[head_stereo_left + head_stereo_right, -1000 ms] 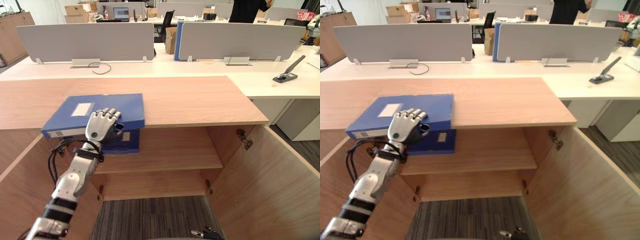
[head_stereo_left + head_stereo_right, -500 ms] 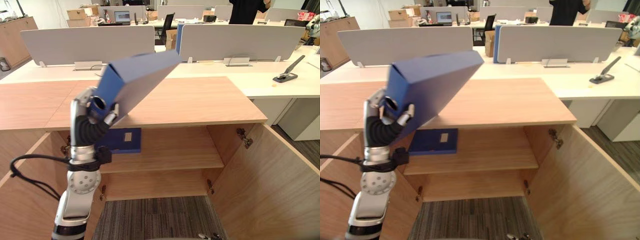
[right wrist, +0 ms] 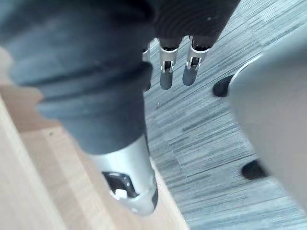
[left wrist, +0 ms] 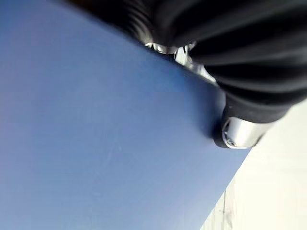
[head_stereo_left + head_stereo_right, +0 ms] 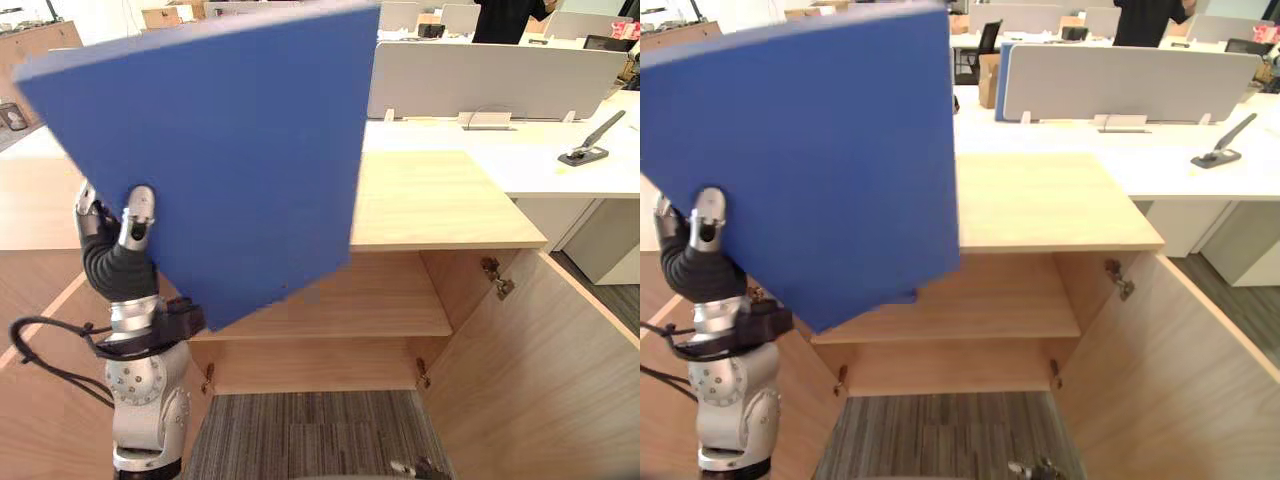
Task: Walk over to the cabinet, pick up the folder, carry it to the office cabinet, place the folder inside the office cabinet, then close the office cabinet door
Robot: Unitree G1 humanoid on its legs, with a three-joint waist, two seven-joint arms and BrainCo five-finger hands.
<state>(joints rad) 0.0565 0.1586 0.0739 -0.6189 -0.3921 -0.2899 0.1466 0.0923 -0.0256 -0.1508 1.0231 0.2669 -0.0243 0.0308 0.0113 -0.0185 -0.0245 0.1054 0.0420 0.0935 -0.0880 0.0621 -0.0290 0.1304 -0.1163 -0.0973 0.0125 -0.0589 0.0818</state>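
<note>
A: Where is the folder at this moment?

B: The large flat blue folder (image 5: pixel 230 150) is raised on the left, in front of the light wooden office cabinet (image 5: pixel 440 200). Its broad face is turned toward the head camera and tilted, with one corner pointing down in front of the cabinet's inner wooden shelf (image 5: pixel 380 305).

A: What has hold of it?

B: The left hand (image 5: pixel 125 228) is grasping it at the lower left edge. The thumb lies on the near face and the other fingers are behind the cover. In the left wrist view the blue face sits right against the hand.

A: And the right hand?

B: The right hand (image 3: pixel 165 67) is released, its fingers straight and relaxed and carrying nothing. It hangs low over the grey striped carpet (image 3: pixel 206 120), just beside a wooden panel.

A: How does the cabinet stand?

B: It is open, with the right door (image 5: pixel 560 370) swung out to the near right and the left door (image 5: pixel 40 400) out to the near left.

A: Anything beyond it?

B: A long white counter (image 5: pixel 600 170) carries grey partition screens (image 5: pixel 500 80) and a black lever-arm tool (image 5: pixel 585 150). A person in a dark top (image 5: pixel 505 15) stands far off on the right
</note>
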